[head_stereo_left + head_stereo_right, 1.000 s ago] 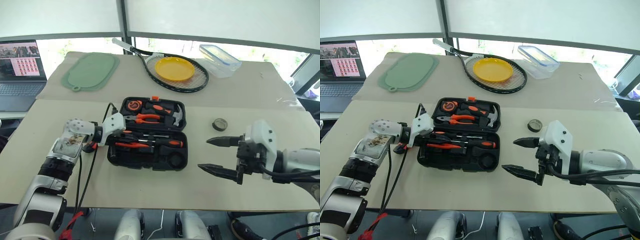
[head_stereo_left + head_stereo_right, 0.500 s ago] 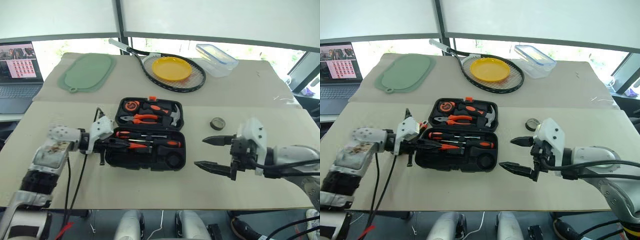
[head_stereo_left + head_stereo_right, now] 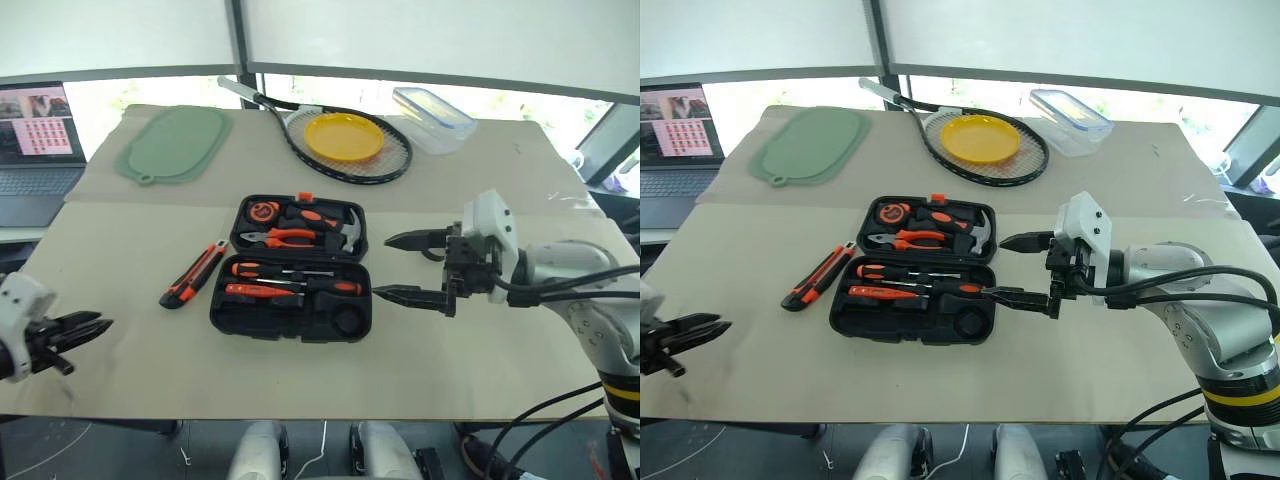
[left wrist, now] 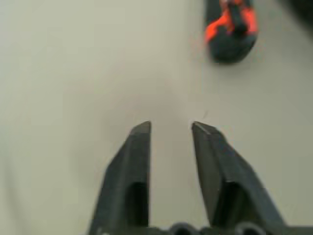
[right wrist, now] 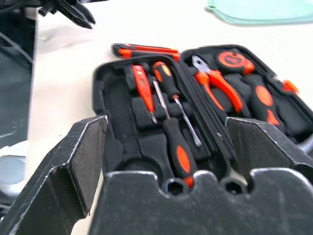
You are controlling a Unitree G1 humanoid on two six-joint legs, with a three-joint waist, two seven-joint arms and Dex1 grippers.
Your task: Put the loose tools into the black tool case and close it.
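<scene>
The right gripper is held with its two black fingers spread wide apart and empty, just right of the black hinged plastic tool case, which lies fully open near the middle of the beige table. No contact between fingers and case can be confirmed. The left gripper is seen at the near left table edge, well apart from the case; its fingers stand slightly parted with nothing between them.

In the case's near half two orange-and-black-handled screwdrivers and a slim orange screwdriver are seated in moulded slots. In the far half orange-handled pliers, a hammer and a round tape measure are lodged.

An orange-and-black utility knife lies loose on the table just left of the case.

At the far side a green oval mat, a black racket bearing a yellow plate, and a clear plastic food box are set. An open laptop stands at far left.
</scene>
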